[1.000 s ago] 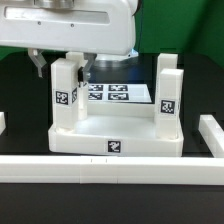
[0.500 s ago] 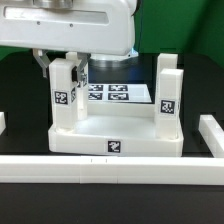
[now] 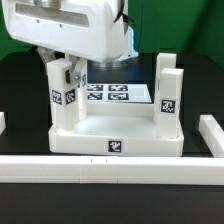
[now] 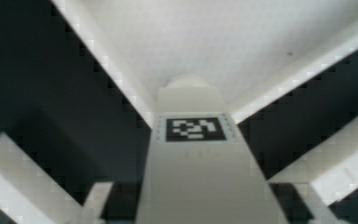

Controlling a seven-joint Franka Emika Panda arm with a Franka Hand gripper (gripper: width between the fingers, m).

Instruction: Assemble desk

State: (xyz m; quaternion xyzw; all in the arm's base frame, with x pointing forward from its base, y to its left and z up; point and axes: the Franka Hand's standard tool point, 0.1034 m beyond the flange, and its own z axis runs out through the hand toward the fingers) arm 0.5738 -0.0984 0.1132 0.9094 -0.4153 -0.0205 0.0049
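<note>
Gripper (image 3: 66, 72) turned since before; grip state unclear; 4 legs (image 3: 166, 92) upright in desk top (image 3: 116, 140).

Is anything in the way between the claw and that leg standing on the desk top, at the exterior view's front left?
Nothing visible. The claw is already at the top of the leg, which stands upright on the desk top. The legs on the right stand well clear.

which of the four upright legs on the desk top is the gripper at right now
The front leg on the exterior view's left: the gripper sits at its top, while the legs on the right stand clear.
</note>
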